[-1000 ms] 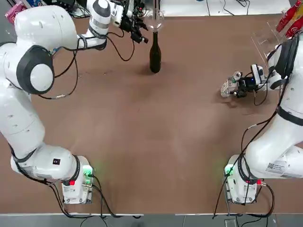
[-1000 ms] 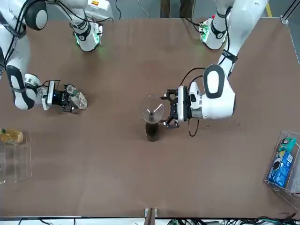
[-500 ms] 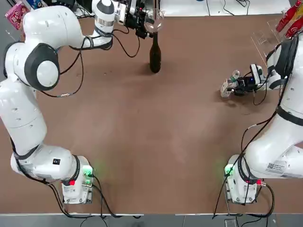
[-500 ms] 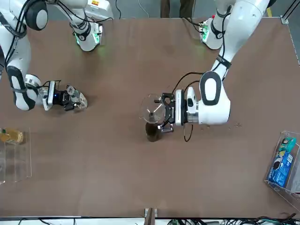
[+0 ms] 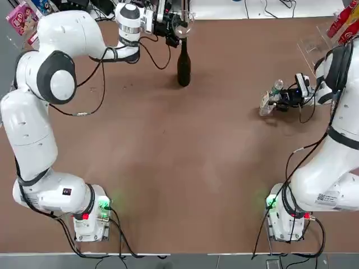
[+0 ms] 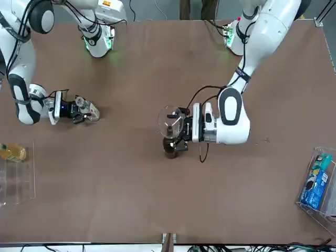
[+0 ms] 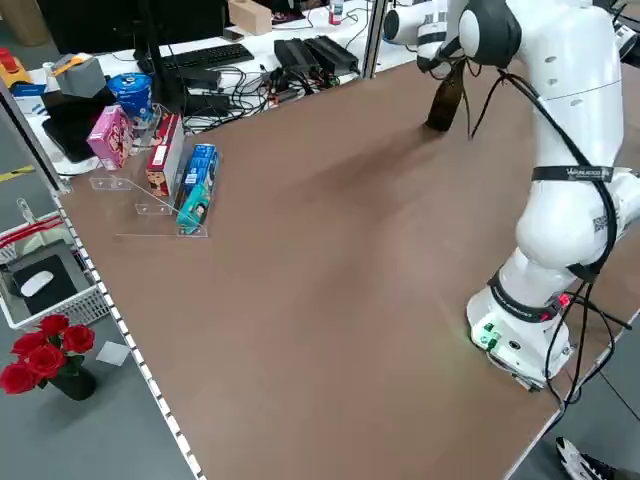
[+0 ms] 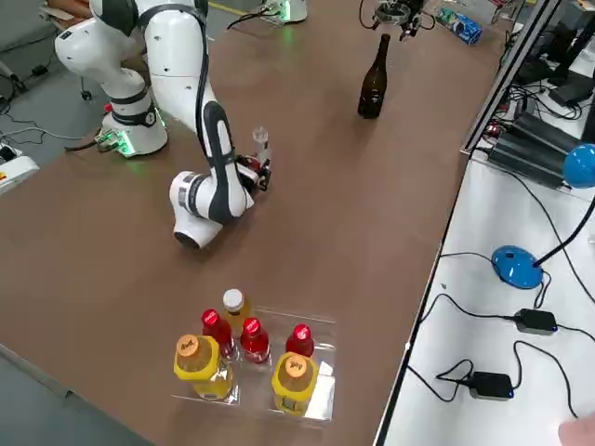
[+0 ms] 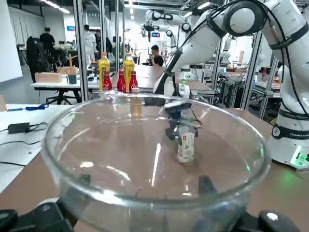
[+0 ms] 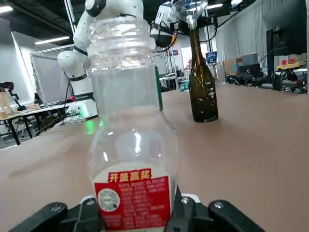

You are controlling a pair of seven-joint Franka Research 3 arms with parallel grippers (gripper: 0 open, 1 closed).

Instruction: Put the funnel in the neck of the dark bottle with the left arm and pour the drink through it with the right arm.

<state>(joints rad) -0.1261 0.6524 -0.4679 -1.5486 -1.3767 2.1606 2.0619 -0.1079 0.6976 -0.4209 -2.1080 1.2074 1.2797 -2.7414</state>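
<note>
The funnel (image 6: 170,121) is seated in the neck of the dark bottle (image 5: 184,68), and the left gripper (image 9: 145,186) is opened wide beside it. The drink (image 10: 133,145) is held upright between the 2 fingers of the right gripper (image 10: 138,210).

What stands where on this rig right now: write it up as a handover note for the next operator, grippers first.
Left gripper: open, at the funnel over the table's far side.
Right gripper: shut on the drink, on the right side of the table, well away from the dark bottle.
Job's things: dark bottle upright on the table; funnel in its neck.
Done: funnel placed, drink gripped.
Left: bring the drink to the funnel and pour it through.
</note>
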